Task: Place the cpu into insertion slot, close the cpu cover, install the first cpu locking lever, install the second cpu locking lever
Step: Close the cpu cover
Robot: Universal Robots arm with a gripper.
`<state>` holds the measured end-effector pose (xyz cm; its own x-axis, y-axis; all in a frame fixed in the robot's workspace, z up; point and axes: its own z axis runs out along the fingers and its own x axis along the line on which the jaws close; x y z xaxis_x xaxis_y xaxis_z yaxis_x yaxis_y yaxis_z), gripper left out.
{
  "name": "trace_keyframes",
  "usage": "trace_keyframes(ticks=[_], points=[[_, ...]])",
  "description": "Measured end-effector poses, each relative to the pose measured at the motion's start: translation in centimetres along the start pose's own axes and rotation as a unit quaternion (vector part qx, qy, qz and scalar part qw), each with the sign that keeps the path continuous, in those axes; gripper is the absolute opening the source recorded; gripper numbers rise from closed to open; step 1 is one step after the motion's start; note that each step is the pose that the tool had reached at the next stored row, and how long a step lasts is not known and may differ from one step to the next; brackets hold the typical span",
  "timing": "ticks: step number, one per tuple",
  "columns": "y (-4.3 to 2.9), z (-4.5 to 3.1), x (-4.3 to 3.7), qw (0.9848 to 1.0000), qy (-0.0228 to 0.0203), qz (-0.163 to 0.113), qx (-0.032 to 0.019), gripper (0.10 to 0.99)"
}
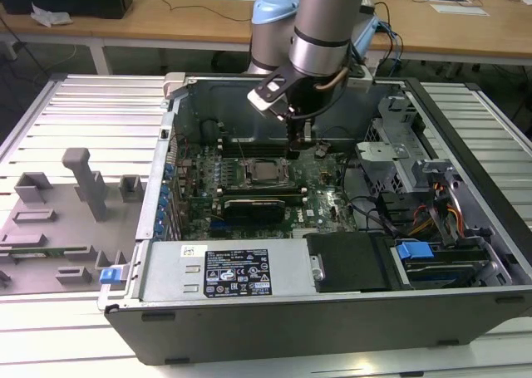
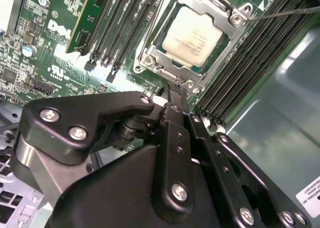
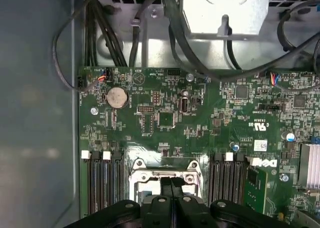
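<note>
Grey ribbed metal table (image 1: 50,112) carries open computer case (image 1: 332,332), centre frame | wooden desks (image 1: 166,17) along top | gripper (image 1: 297,151) fingers closed together, empty, beside cpu (image 2: 192,35) under cpu cover (image 2: 216,61)

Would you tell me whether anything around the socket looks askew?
The cpu sits square under the closed cpu cover. One thin lever angles out from the cover over the memory slots, so it looks unlatched.

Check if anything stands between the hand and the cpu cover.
Nothing visible does. In the second wrist view the hand sits at the edge of the cover, the cpu lying in its window. A thin lever sticks out at the far corner, clear of that path.
</note>
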<state>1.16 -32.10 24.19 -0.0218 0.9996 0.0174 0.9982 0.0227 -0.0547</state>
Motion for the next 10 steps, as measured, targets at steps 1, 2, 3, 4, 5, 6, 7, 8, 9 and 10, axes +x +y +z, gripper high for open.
trace_keyframes(ticks=[1, 2, 3, 4, 5, 6, 7, 8, 9, 10], points=[[-0.12, 0.01, 0.01, 1.0, -0.0001, 0.0, -0.0063, 0.106], [-0.18, 0.02, 0.0, 0.9999, -0.0003, -0.001, -0.015, 0.106], [-0.26, 0.04, 0.01, 0.9997, -0.0005, -0.001, -0.0237, 0.106], [-0.42, 0.09, 0.01, 0.9996, -0.0005, -0.001, -0.0289, 0.106], [-0.72, 0.14, 0.01, 0.9995, -0.0007, -0.001, -0.0317, 0.106], [-0.96, 0.18, 0.02, 0.9995, -0.0008, -0.001, -0.0329, 0.106], [-1.33, 0.24, 0.02, 0.9994, -0.0008, -0.002, -0.0336, 0.106], [-1.58, 0.28, 0.02, 0.9994, -0.0008, -0.001, -0.0337, 0.106], [-1.83, 0.33, 0.01, 0.9994, -0.0008, -0.001, -0.0338, 0.106], [-2.05, 0.39, 0.0, 0.9994, -0.0008, -0.001, -0.0337, 0.106]])
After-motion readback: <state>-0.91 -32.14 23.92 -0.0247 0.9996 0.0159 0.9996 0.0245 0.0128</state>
